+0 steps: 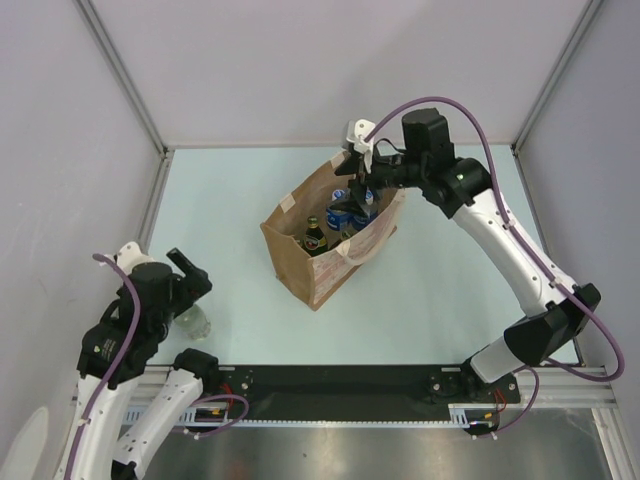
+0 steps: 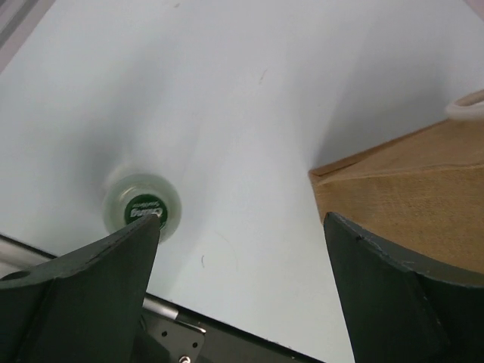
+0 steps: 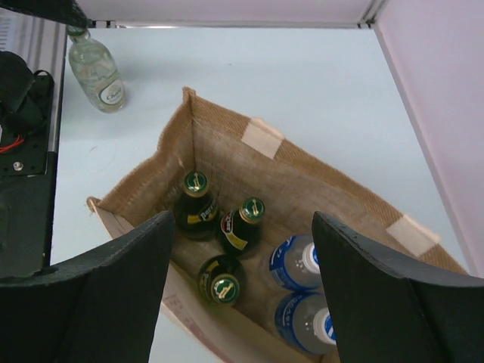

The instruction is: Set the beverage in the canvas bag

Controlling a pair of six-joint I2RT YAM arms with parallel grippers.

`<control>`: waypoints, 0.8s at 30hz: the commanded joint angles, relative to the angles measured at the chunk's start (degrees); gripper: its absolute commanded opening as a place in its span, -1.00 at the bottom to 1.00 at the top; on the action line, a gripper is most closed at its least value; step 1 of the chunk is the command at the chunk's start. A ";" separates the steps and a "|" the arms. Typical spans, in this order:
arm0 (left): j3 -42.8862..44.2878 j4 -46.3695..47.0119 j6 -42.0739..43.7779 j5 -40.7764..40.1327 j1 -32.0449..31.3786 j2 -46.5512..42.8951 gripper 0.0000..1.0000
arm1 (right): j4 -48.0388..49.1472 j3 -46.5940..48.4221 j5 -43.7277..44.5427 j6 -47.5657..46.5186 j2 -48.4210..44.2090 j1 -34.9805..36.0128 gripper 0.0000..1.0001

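The beverage (image 1: 196, 322), a clear bottle with a green cap, stands upright on the table at the near left, apart from the bag. My left gripper (image 1: 188, 270) hovers just above it, open and empty. In the left wrist view the bottle's cap (image 2: 142, 209) sits beside the left finger (image 2: 113, 272), outside the gap of the gripper (image 2: 242, 227). The canvas bag (image 1: 300, 262) stands open at mid-table, holding several bottles: dark green ones (image 3: 198, 203) and blue-labelled ones (image 3: 296, 263). My right gripper (image 3: 242, 219) hangs open and empty over the bag's mouth (image 3: 227, 151), also seen from above (image 1: 358, 190).
A black base plate and metal rail (image 1: 330, 382) run along the near edge, close to the bottle. The bag's corner (image 2: 408, 189) lies to the right of the left gripper. A cream handle (image 1: 362, 246) droops over the bag's near side. Enclosure walls surround the table.
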 commanded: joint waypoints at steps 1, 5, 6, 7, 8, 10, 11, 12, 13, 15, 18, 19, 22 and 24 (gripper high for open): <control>-0.50 -5.72 -5.23 -5.68 0.40 0.84 0.88 | 1.36 -1.80 -0.40 2.33 -1.98 -1.77 0.57; -2.43 -6.34 -6.90 -5.15 0.49 2.77 0.85 | 1.80 -2.69 -0.75 3.21 -2.43 -3.00 0.57; -2.70 -6.43 -7.77 -5.32 0.57 3.21 0.84 | 1.97 -2.78 -0.75 3.56 -2.51 -3.26 0.57; -2.78 -6.26 -8.04 -5.41 0.66 3.65 0.79 | 2.06 -3.04 -0.84 3.73 -2.77 -3.44 0.57; -2.79 -6.25 -8.22 -5.41 0.92 4.00 0.75 | 2.15 -3.21 -0.92 3.91 -2.95 -3.88 0.57; -2.87 -6.43 -8.22 -5.33 1.89 4.71 0.71 | 2.50 -3.57 -1.01 4.44 -3.22 -4.32 0.57; -3.05 -6.34 -8.13 -5.07 2.33 5.32 0.71 | 2.59 -4.09 -1.01 4.61 -3.65 -4.58 0.57; -3.66 -6.34 -8.13 -4.71 3.46 5.76 0.71 | 2.76 -4.36 -1.19 4.70 -3.92 -5.11 0.57; -4.01 -6.25 -7.96 -4.19 4.08 6.03 0.70 | 2.94 -4.53 -1.19 4.96 -4.09 -5.37 0.57; -5.50 -5.99 -7.69 -3.49 6.10 6.64 0.68 | 3.38 -5.15 -1.36 5.32 -4.62 -6.34 0.57; -7.61 -5.20 -7.60 -1.20 9.00 7.70 0.66 | 3.91 -5.85 -1.72 6.19 -5.24 -7.66 0.57; -8.05 -5.11 -7.60 -0.33 9.53 7.96 0.61 | 4.08 -6.03 -1.98 6.46 -5.32 -7.92 0.57; -7.71 -4.23 -6.99 -0.05 11.12 9.28 0.55 | 4.52 -6.82 -2.24 7.07 -5.94 -8.80 0.57; -7.62 -3.01 -6.03 0.38 12.79 10.07 0.49 | 4.44 -7.17 -2.42 7.34 -6.20 -9.24 0.57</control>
